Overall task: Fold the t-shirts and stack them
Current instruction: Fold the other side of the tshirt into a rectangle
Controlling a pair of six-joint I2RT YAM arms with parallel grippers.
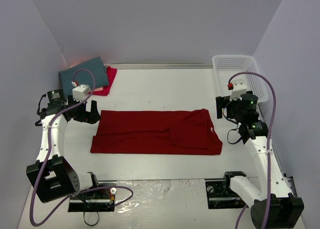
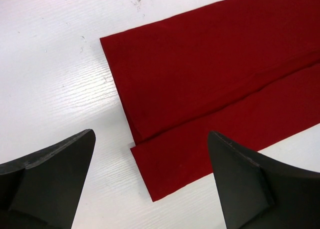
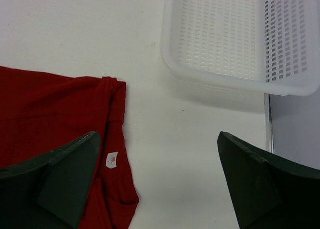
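Note:
A deep red t-shirt lies flat in the middle of the table, folded lengthwise into a long band, collar end at the right. Its hem end shows in the left wrist view and its collar end with a white label in the right wrist view. A slate-teal shirt lies folded at the back left on a pinkish-red shirt. My left gripper is open and empty just left of the red shirt's hem end. My right gripper is open and empty just right of the collar end.
A white mesh basket stands at the back right and shows in the right wrist view. Grey walls close in the table on the left, back and right. Both arm bases stand at the near edge.

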